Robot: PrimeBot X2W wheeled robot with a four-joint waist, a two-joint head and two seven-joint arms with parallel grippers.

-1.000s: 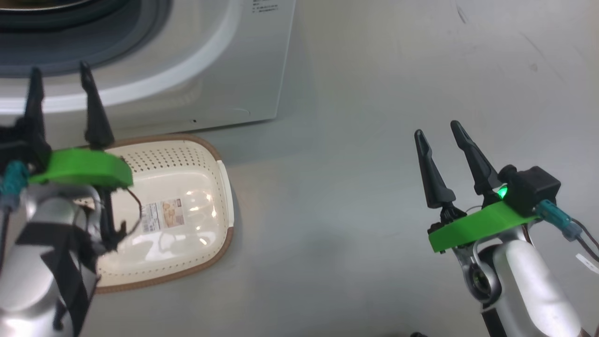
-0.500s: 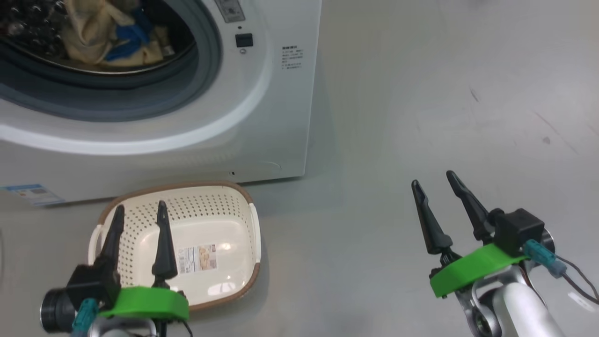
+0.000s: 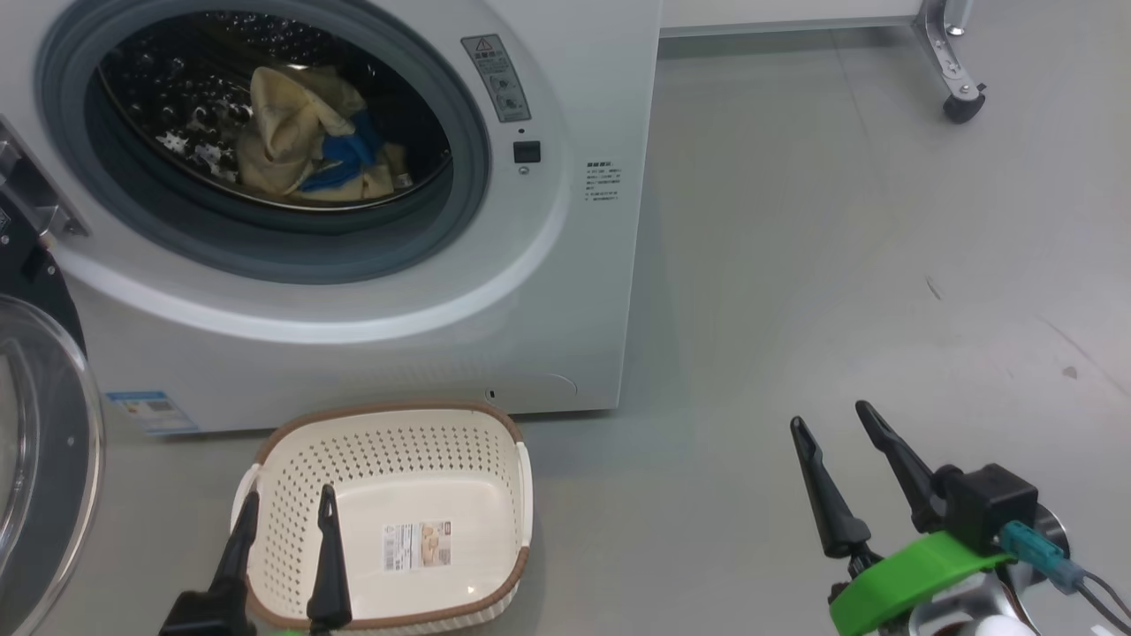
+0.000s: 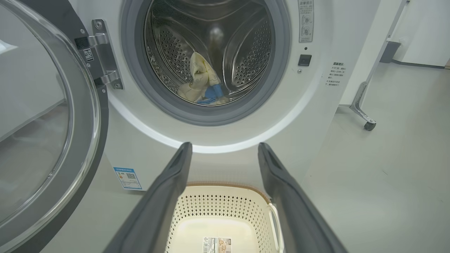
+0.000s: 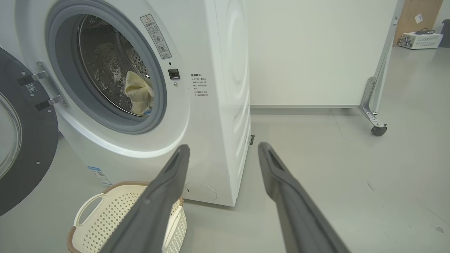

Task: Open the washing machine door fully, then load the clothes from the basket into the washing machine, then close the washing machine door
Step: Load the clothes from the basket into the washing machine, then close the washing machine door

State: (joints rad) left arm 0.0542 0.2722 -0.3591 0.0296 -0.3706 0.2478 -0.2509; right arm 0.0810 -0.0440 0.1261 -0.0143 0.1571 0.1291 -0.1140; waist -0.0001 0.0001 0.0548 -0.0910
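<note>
The white washing machine [image 3: 574, 291] stands with its door [image 3: 40, 442] swung wide to the left; the door [image 4: 45, 140] also fills the left of the left wrist view. The cream-yellow and blue clothes [image 3: 305, 141] lie inside the steel drum, also seen as clothes [image 4: 204, 86] and clothes [image 5: 139, 93]. The basket [image 3: 389, 530] sits on the floor before the machine with nothing in it. My left gripper [image 3: 287, 503] hangs open over the basket's near edge. My right gripper [image 3: 835, 420] is open above bare floor to the right.
A white panel on a metal leg with a castor [image 3: 959, 102] stands at the back right; the castor [image 5: 379, 130] shows behind the machine's side. A blue label [image 3: 150, 411] sits low on the washer front. Grey floor spreads to the right.
The head view has tilted upward, bringing the drum and clothes into sight. Both grippers sit lower in view; the left one has drawn back from the machine to the basket's near edge.
</note>
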